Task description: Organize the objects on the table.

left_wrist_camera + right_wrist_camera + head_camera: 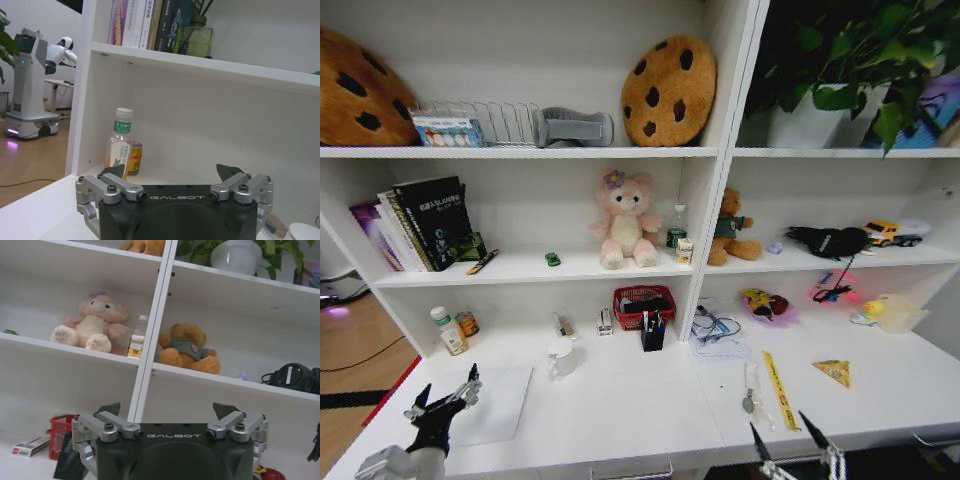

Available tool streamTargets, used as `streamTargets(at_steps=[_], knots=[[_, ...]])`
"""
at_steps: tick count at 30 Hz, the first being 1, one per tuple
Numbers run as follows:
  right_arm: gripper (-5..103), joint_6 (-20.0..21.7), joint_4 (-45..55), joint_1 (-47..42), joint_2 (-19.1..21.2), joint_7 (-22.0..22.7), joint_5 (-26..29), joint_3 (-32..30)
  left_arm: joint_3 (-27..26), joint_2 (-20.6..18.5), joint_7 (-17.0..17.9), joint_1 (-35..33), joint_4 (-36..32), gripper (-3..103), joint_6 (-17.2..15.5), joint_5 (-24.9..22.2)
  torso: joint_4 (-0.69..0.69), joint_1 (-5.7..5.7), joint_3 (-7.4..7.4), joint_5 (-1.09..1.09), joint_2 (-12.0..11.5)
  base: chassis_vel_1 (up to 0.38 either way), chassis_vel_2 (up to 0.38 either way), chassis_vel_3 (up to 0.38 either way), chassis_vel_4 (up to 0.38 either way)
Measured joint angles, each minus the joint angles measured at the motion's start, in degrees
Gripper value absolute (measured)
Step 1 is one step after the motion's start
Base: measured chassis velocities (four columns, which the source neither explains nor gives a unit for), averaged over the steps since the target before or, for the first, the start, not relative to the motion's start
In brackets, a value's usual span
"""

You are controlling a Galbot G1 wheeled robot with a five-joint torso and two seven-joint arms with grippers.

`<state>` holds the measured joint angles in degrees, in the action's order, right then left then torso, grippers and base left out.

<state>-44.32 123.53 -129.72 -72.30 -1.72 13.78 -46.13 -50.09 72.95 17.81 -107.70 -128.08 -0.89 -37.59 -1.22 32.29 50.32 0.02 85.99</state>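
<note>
Head view: both claws hover open and empty at the table's [650,415] front edge.

Head view: the left gripper [445,402] hangs over the front-left corner by the thin white board [492,405]. The right gripper [790,440] is nearer the yellow ruler [780,389], which lies just behind it, long axis running front to back; the yellow triangle [836,372] sits beside. A red basket [643,306] against the back holds dark items; a black cup [653,335] holds pens.
Left wrist view: fingers [226,173] spread, a bottle [119,140] and can [134,158] ahead.
Right wrist view: fingers [224,410] spread, facing the shelving.
</note>
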Motion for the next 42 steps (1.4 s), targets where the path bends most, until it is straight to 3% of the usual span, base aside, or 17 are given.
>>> streamTargets(at_steps=[15,42], knots=[[100,3.72,-1.0,4.62,0.21,5.22,0.76,0.62,1.53,-0.46,0.3,1.83,1.44,100,-1.02,0.25,0.0,0.0,0.0,-0.02,0.0,0.0,0.0,0.0,0.0],[100,4.84,-1.75,6.99,0.65,6.28,1.42,0.96,2.57,-1.74,1.3,2.94,0.6,100,-2.25,1.09,0.0,0.0,0.0,-0.02,0.0,-0.024,-0.024,0.02,0.023]])
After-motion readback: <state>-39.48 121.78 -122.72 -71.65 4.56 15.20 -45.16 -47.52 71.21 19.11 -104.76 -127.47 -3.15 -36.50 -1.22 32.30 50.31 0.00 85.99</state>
